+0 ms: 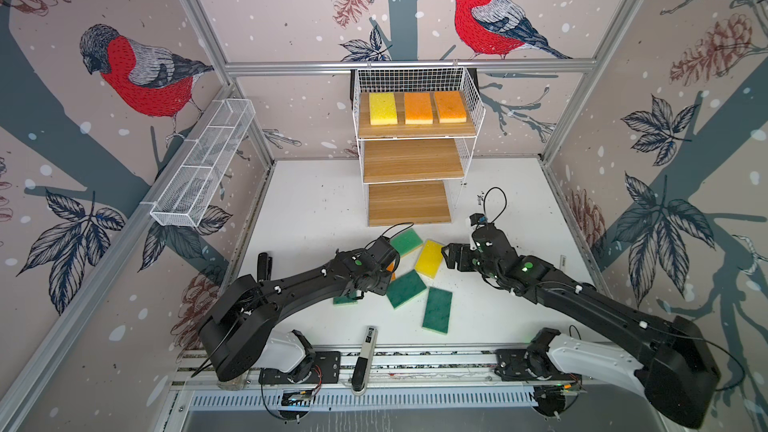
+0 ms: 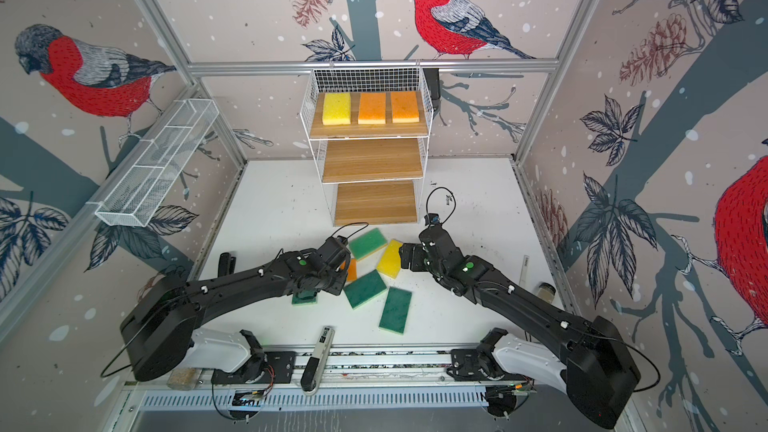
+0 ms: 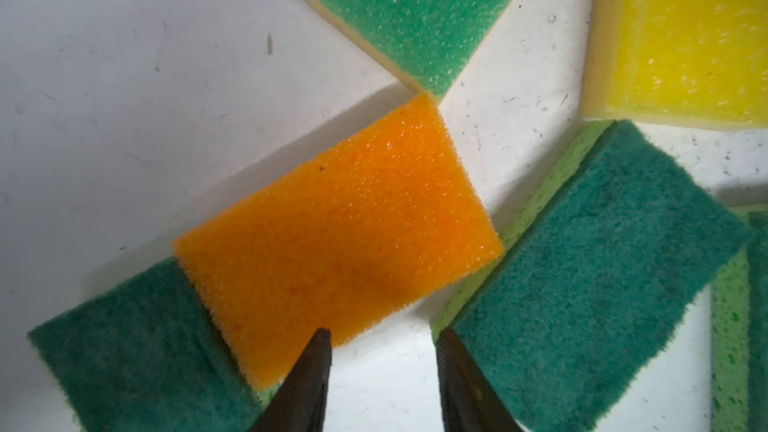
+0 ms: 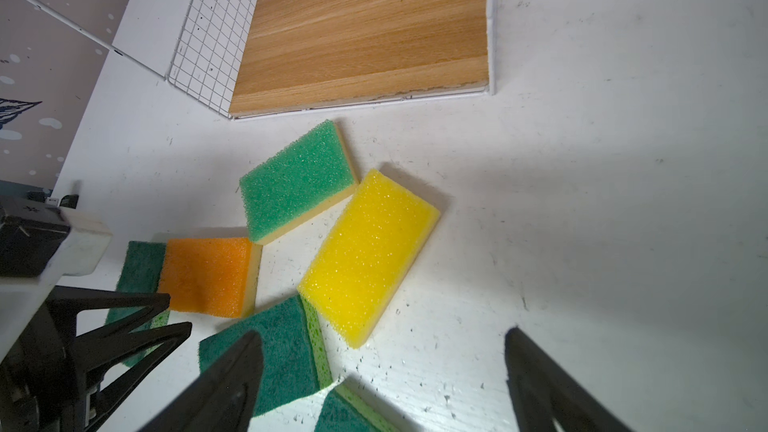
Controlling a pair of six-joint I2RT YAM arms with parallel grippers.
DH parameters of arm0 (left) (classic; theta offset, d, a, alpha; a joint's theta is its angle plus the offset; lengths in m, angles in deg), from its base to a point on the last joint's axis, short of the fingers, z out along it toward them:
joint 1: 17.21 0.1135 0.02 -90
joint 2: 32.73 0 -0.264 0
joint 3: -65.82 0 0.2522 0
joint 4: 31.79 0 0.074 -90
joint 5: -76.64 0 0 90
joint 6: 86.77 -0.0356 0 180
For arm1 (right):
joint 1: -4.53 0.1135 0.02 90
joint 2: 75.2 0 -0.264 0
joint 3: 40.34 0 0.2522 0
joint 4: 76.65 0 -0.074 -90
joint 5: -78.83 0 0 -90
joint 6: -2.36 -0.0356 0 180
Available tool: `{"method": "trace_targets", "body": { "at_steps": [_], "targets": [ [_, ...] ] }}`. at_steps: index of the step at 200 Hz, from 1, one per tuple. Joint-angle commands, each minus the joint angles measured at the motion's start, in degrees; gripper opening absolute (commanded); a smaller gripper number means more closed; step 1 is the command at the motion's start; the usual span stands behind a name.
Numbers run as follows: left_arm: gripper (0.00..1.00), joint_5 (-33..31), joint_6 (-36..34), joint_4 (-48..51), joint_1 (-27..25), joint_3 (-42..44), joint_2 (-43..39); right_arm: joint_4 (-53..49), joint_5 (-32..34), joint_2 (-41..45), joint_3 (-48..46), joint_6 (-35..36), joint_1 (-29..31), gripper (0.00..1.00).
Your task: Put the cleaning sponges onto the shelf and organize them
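The shelf stands at the back; its top board holds a yellow sponge and two orange sponges. On the table lie a light green sponge, a yellow one, dark green ones and an orange one. The orange one has one end resting on a dark green sponge. My left gripper hangs partly open over bare table, between the orange and a dark green sponge, holding nothing. My right gripper is wide open and empty beside the table's yellow sponge.
A long white mesh basket hangs on the left wall rail. A black-and-white pen-like tool lies at the front edge, a black object at the left edge, a small jar at the right edge.
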Motion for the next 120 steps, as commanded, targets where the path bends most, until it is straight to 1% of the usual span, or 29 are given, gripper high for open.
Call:
{"method": "trace_targets", "body": {
  "at_steps": [1,49,120],
  "targets": [
    [0.43,-2.07,0.15,1.37,-0.53,0.11,0.41,1.54,-0.44,0.23,-0.18,-0.93,0.06,0.91],
    [0.44,-3.59,-0.02,1.16,-0.96,-0.82,3.01,1.23,-0.23,0.75,-0.5,-1.39,0.11,0.91],
    [0.43,-6.46,0.72,0.57,-1.31,-4.62,8.0,1.05,0.18,2.6,-1.72,-2.37,0.08,0.91]
  ]
}}
